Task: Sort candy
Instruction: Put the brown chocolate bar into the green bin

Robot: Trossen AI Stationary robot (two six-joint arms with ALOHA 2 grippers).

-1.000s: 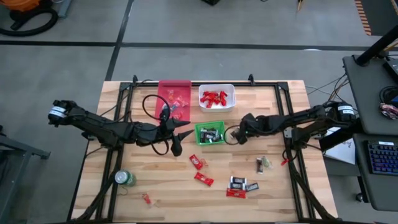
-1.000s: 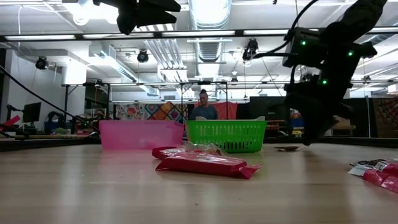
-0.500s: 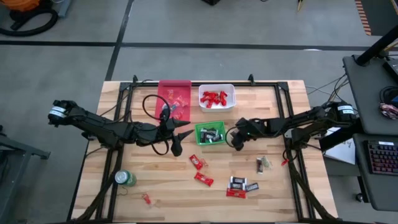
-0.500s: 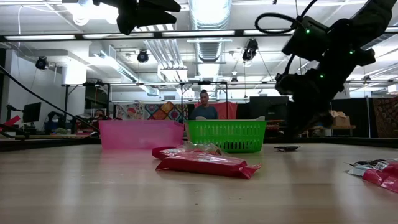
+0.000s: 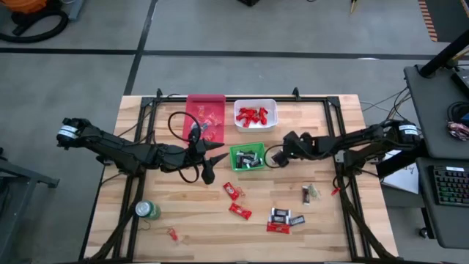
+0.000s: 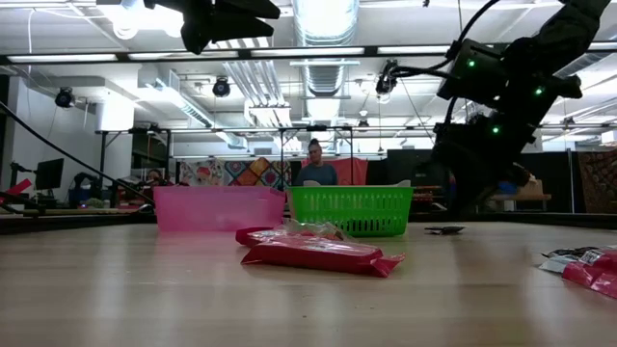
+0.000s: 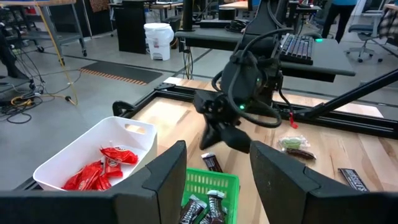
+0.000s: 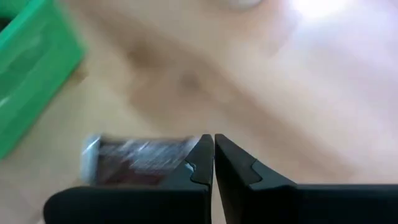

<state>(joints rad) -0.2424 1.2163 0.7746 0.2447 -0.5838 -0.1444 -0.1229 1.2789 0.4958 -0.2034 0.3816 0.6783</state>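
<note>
Red candy (image 5: 253, 115) fills the white bin (image 5: 273, 117), and dark candy (image 5: 249, 158) lies in the green bin (image 5: 233, 157). More candy is loose on the near table: red pieces (image 5: 239, 211) and dark pieces (image 5: 279, 214). My left gripper (image 5: 218, 160) hovers open just left of the green bin, touching nothing. My right gripper (image 5: 275, 157) is shut at the bin's right side, slanting down. One dark candy (image 7: 211, 162) lies flat on the table between that gripper and the bin, close beside the fingertips (image 8: 202, 155) in the right wrist view. My right gripper's shut fingertips stand right beside the end of the dark candy (image 8: 134, 157) on the table. I cannot tell whether they touch it.
The pink bin (image 5: 205, 103) stands at the far edge beside the white one, with a few wrappers in it. A green can (image 5: 147, 210) sits near the left front. A black frame (image 5: 341, 158) runs around the table. A pale green wrapper (image 5: 315, 191) lies at the right.
My right gripper has swung a little toward the near edge and back beside the green bin, tipping as it went, and has stayed shut. My left gripper has kept still.
</note>
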